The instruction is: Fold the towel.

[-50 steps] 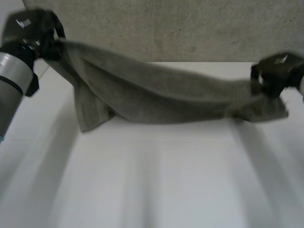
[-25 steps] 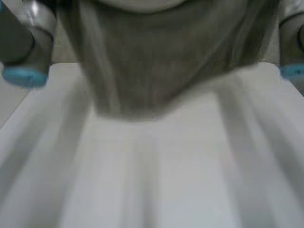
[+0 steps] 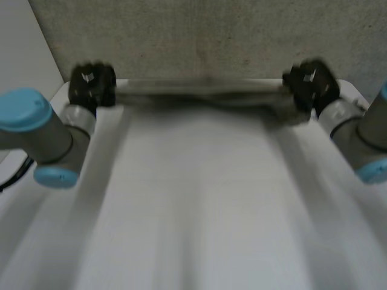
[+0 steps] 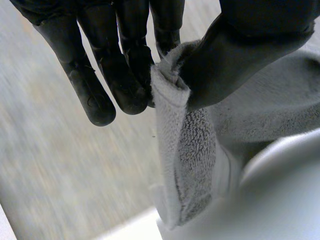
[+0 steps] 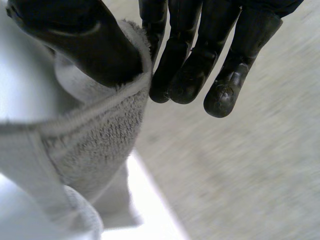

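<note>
At the far edge of the white table (image 3: 193,205), the grey towel (image 3: 205,92) is pulled out long and thin between the two hands. The left hand (image 3: 91,83) has one end and the right hand (image 3: 309,81) has the other end. They are well apart, so the towel looks like a tight band just in front of the grey wall (image 3: 199,36).

Up close, the left hand pinches a corner of the towel. Its thumb (image 4: 235,55) squeezes the cloth against its fingers (image 4: 125,75), which are nearly straight. The right hand does the same at its corner, with its thumb (image 5: 85,45) pushing the fluffy edge onto its fingers (image 5: 180,70). So both hands are gripping the towel, one at each end.

The towel is hanging above the table. I cannot tell how many layers it has.

I think the job is not far along. The towel is picked up and stretched out, and that part looks done. No neat fold is lying on the table yet. What is left, I think, is to lay the towel down flat, bring one side over the other, and then let go.
</note>
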